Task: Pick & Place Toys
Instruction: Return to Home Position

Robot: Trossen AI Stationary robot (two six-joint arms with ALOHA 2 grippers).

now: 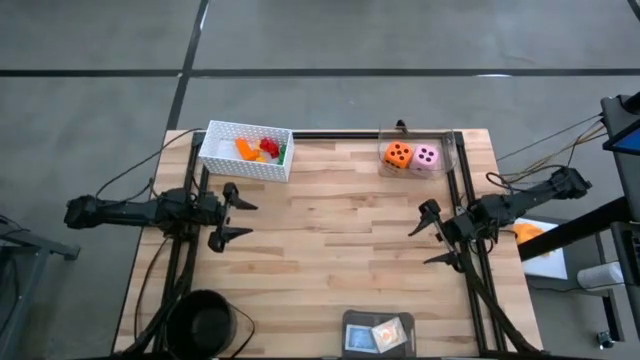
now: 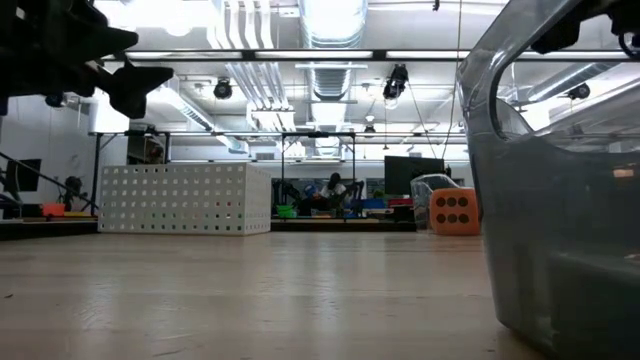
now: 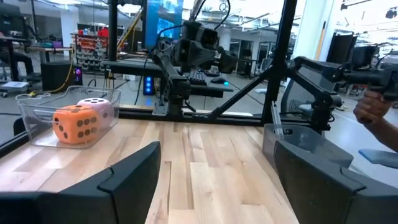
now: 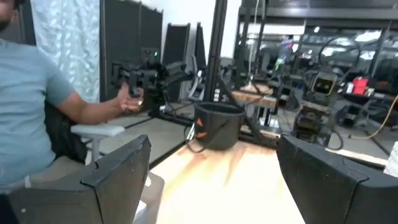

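At the surface's [image 1: 340, 240] sides, the left arm [image 1: 150, 212] and right arm [image 1: 520, 205] held their jaws spread and empty. With bricks [image 1: 258, 150] in the white basket [image 1: 240, 166], dice [image 1: 403, 156] in the clear tub [image 1: 452, 150] and cards [image 1: 388, 335] in the grey tray [image 1: 347, 330], we judged homing needed a slow, level retreat.

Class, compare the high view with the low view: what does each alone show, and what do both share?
High view only: the bricks inside the white basket, the pink die, the blue card and peach card in the grey tray. Low view only: the ceiling lights. Both: the white basket, the orange die, the grey tray.
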